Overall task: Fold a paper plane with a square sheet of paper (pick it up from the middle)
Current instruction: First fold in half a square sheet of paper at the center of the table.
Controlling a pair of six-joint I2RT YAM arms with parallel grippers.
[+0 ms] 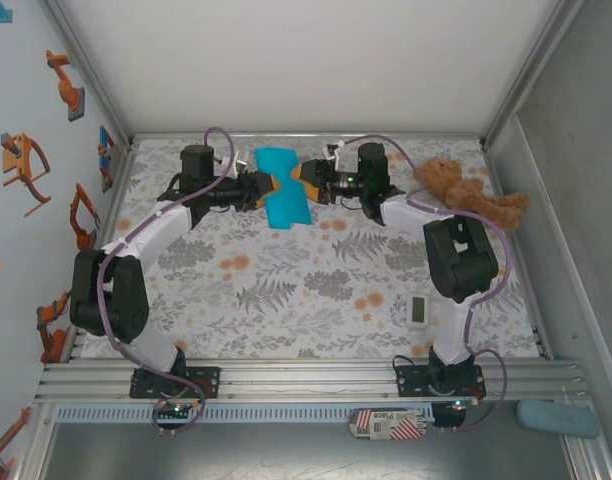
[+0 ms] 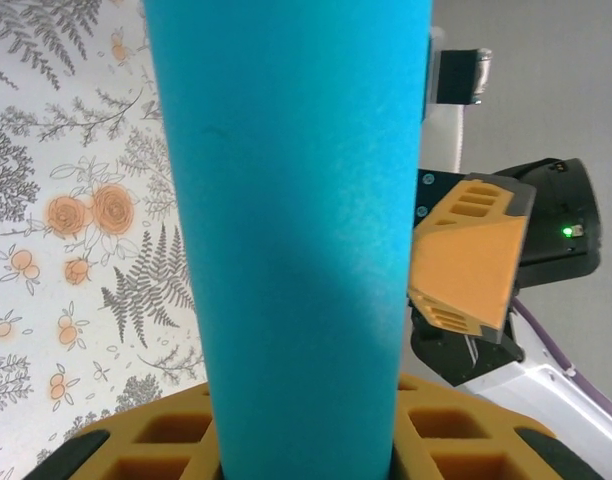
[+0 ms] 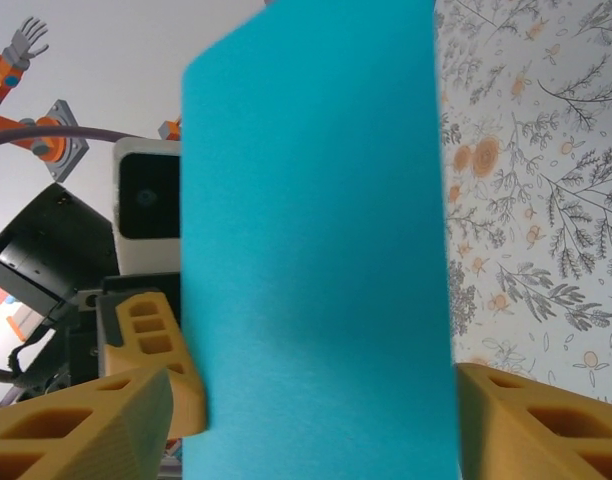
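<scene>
The square sheet of paper (image 1: 283,186), bright cyan-blue, hangs bowed above the back of the table between my two grippers. My left gripper (image 1: 257,190) is closing on its middle from the left. In the left wrist view the sheet (image 2: 296,220) rises straight out of that gripper (image 2: 306,445). My right gripper (image 1: 300,176) faces it from the right, open. In the right wrist view its orange fingers (image 3: 531,425) stand wide on either side of the sheet (image 3: 316,260), and the gripper (image 3: 316,425) does not pinch it. No paper plane shape shows.
A brown teddy bear (image 1: 471,190) lies at the back right beside the right arm. A small white timer (image 1: 418,310) sits on the floral cloth (image 1: 306,290) near the right arm's base. Metal walls close in the back and both sides.
</scene>
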